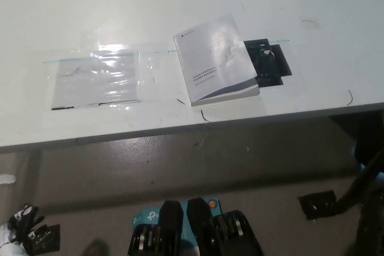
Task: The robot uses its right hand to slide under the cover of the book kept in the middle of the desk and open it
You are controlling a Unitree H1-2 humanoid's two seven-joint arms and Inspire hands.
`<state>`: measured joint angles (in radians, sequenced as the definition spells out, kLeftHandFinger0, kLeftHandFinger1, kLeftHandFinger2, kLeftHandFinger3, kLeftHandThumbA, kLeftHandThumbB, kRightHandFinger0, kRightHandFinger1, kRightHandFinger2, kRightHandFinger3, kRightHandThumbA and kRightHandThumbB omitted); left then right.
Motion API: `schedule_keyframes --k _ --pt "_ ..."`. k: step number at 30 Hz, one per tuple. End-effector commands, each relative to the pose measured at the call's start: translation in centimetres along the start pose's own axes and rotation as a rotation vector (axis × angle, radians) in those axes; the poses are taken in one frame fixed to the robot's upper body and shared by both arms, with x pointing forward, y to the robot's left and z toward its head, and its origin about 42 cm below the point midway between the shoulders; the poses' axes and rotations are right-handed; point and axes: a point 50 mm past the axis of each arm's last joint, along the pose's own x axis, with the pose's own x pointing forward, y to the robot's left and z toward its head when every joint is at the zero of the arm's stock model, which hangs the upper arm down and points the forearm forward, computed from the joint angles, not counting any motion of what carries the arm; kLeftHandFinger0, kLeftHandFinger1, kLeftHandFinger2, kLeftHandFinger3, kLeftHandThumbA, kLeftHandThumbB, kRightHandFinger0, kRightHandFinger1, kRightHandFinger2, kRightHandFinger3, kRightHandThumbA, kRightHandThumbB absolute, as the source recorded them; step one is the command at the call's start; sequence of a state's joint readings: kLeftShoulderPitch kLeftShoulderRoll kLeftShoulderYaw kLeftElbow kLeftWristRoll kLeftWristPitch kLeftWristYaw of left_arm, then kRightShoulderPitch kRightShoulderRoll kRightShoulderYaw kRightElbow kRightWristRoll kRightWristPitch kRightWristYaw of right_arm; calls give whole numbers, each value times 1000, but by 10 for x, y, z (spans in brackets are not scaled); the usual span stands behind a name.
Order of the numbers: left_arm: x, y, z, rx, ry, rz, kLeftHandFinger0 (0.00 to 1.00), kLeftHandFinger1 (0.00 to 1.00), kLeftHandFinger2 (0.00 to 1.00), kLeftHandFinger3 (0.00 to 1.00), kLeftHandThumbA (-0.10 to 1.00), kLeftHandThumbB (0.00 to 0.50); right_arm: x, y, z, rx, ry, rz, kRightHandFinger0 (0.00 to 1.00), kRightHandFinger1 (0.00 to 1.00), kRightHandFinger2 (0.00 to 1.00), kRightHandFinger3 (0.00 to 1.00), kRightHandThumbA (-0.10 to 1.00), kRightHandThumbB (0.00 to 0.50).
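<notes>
Book: book (216, 61) lies closed and flat on the white desk (120, 4), near the desk's front edge and a little right of its middle; cover pale with a dark band across its lower corner.
Black patch: black patch (269, 61) on the desk touches the book's right edge and is partly hidden under it.
Plastic sheet: clear, shiny plastic sheet (99, 79) lies flat on the desk to the left of the book, apart from it.
Right hand: only part of the black right arm (365, 184) shows at the lower right edge, below the desk and well apart from the book; the hand is out of view.
Left hand: left hand (21, 223) rests at the lower left corner, below the desk; whether its fingers are spread or closed, I cannot tell.
</notes>
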<state>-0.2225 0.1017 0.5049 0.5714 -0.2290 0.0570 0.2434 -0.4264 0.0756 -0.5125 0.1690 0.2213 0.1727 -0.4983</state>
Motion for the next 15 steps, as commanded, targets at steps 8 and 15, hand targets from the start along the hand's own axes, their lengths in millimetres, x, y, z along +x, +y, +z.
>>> schedule_keyframes --k 8,15 --pt "2 13 2 -7 -1 29 594 614 768 783 554 0 -24 48 49 57 -50 90 740 1000 1000 1000 990 104" --pt "0 14 -2 -15 14 30 667 661 796 796 558 0 -46 93 87 17 -178 276 609 975 1000 1000 1000 199"
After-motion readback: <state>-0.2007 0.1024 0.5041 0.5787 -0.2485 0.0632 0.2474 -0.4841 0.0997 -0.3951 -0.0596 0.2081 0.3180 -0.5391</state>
